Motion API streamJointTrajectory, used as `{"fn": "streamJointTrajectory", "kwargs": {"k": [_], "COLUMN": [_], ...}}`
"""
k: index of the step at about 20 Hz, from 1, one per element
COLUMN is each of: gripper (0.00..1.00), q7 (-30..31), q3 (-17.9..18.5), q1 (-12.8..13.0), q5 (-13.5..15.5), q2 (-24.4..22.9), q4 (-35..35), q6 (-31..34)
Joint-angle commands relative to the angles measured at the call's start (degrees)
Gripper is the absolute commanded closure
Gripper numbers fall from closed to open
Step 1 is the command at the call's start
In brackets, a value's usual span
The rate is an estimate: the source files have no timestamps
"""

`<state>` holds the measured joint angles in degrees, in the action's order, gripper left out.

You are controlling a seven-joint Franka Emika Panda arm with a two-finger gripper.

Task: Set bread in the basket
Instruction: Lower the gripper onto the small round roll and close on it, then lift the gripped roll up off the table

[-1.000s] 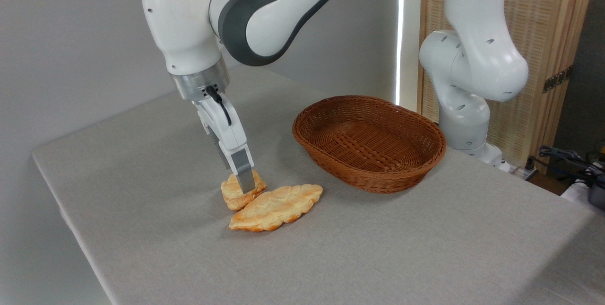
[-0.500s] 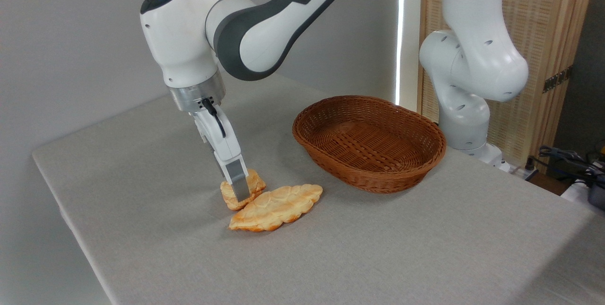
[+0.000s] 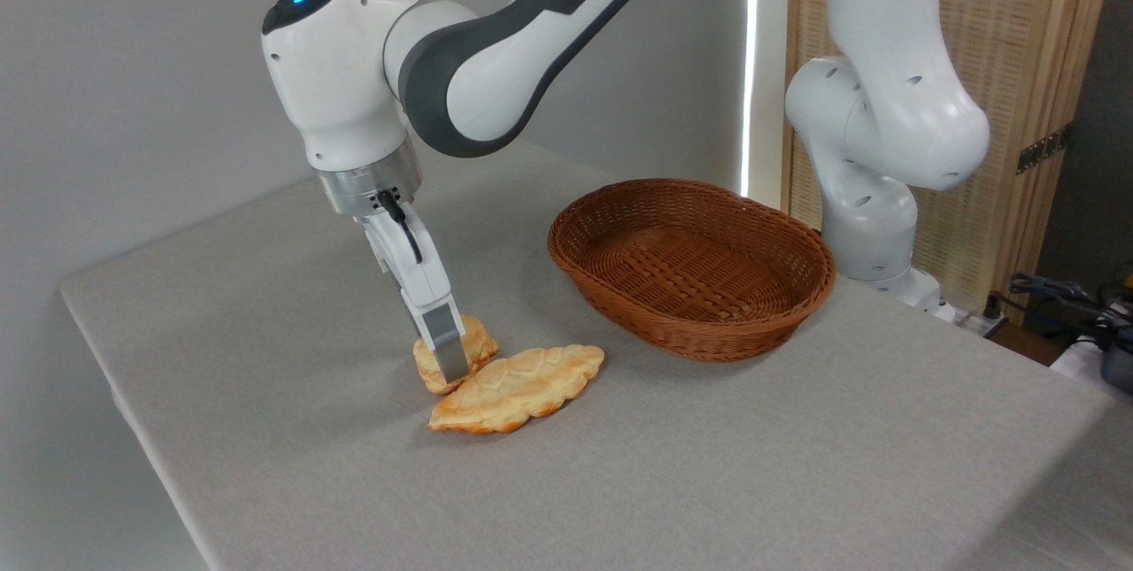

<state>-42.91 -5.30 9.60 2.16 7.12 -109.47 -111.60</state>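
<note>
Two breads are lying on the desk (image 3: 265,358) left of the basket (image 3: 691,266). Since a second ago the gripper (image 3: 447,357) is sinking lower over the bread (image 3: 474,343), probably straddling it; whether it is gripping, I cannot tell.

Count: 2 breads — 1 small roll (image 3: 474,343), 1 long braided bread (image 3: 518,388). 1 wicker basket (image 3: 699,336), far right. 2 arms, 1 gripper (image 3: 450,358). 1 table (image 3: 797,465).

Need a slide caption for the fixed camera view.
Gripper lowered onto the small bread roll beside a braided loaf; wicker basket empty.
</note>
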Motion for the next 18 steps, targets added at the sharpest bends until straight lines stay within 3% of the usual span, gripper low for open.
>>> {"fn": "streamJointTrajectory", "kwargs": {"k": [1,18], "gripper": [0.42,0.41], "q7": [-1.04,-0.95], "q3": [-0.15,0.20], "q1": [-0.28,-0.28], "q5": [-0.67,-0.67], "q2": [-0.44,-1.14], "q4": [-0.04,0.05], "q6": [-0.64,0.06]}}
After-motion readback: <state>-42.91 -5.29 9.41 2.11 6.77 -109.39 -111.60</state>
